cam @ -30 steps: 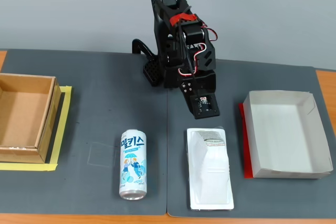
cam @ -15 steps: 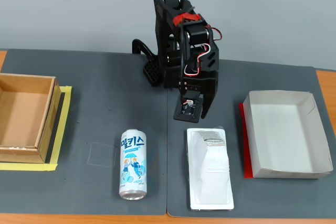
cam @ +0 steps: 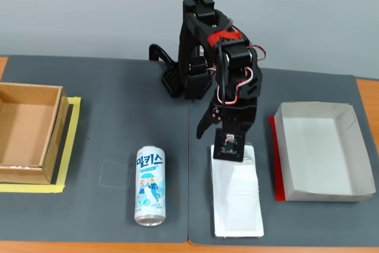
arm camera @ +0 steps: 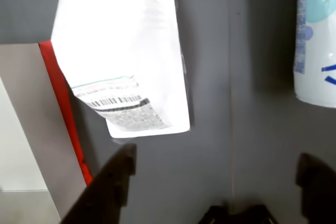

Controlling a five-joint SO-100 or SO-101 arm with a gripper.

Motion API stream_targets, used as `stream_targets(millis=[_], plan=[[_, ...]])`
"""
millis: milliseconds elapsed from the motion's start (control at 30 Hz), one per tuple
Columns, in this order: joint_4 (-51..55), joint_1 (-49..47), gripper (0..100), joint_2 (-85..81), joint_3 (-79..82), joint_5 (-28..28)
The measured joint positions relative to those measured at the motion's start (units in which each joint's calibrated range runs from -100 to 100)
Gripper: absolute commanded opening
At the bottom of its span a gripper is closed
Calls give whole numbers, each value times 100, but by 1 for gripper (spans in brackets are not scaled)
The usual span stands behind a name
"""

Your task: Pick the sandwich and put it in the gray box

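In the wrist view we see our jaws spread wide apart and holding nothing, one dark finger (arm camera: 113,182) low at the left and the other at the right edge. The sandwich (arm camera: 123,51) lies ahead of the jaws on the dark worktop (arm camera: 231,129), its labelled end nearest us and in line with the left finger rather than midway between the two. In the fixed view the arm (cam: 228,87) hangs over that same end. Beyond the left finger sits the gray box (arm camera: 31,129) with its red strip; ahead of the right finger lies the can (arm camera: 317,35). Farther off, the brown box (cam: 26,131) rests well apart.
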Motion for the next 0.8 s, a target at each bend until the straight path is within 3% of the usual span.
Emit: stream_targets(millis=[433,800], plan=[[-9,-479,40,1317,-1194,10],[-373,-774,40,1954,-1275,10]])
